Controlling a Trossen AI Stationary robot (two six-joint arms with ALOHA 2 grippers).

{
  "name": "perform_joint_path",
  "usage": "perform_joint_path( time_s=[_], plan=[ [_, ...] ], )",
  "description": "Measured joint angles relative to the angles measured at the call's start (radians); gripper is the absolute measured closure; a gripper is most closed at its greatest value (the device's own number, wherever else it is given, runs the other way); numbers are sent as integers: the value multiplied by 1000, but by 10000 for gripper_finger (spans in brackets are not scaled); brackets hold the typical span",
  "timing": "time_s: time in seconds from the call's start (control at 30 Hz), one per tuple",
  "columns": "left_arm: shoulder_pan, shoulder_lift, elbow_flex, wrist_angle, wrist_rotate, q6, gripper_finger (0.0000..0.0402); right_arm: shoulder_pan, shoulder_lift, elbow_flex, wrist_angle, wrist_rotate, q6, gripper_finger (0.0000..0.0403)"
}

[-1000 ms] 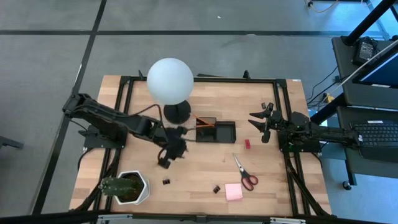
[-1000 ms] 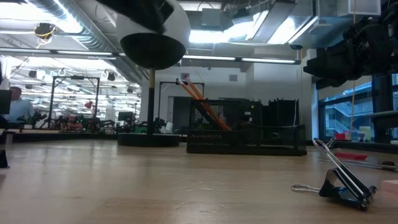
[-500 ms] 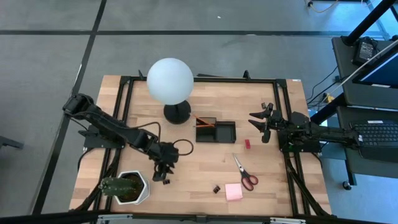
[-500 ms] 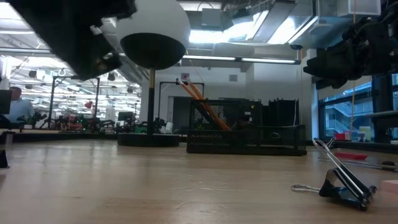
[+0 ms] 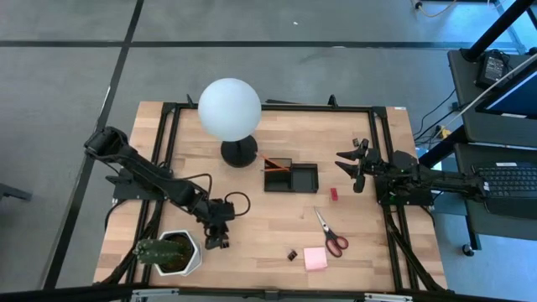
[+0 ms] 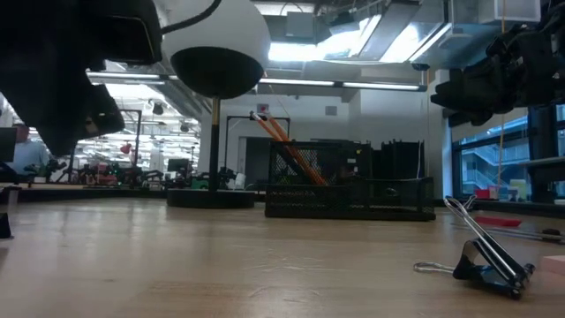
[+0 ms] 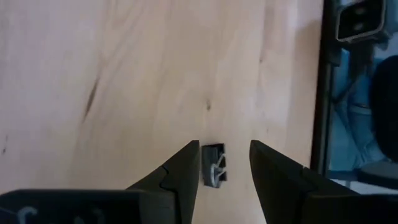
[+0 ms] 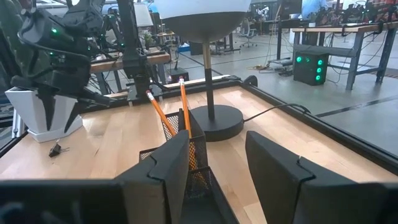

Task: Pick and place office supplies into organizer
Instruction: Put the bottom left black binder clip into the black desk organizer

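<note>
Holding two orange pencils [image 5: 275, 165], the organizer [image 5: 291, 178] sits mid-table; left gripper [image 7: 222, 165] hangs open above a binder clip [image 7: 214, 172].

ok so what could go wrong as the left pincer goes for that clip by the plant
1. The binder clip is tiny and lies flat below the open fingers of the left pincer; closing off-centre could flick it away instead of gripping it.
2. The plant pot sits close beside the left pincer in the high view, so the arm may knock it.
3. The lamp stands near the path to the organizer and could be bumped.
</note>
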Motion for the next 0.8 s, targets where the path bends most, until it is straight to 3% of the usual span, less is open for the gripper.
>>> perform_joint_path(
  time_s=[0.17, 0.57, 0.8],
  plan=[
    [0, 40, 0, 5, -2, -12, 264, 0, 0, 0, 0, 0, 0, 241],
    [-4, 131, 0, 16, 141, -40, 249, 0, 0, 0, 0, 0, -2, 241],
    [-19, 131, 0, 15, 110, -29, 267, 0, 0, 0, 0, 0, -3, 241]
  ],
)
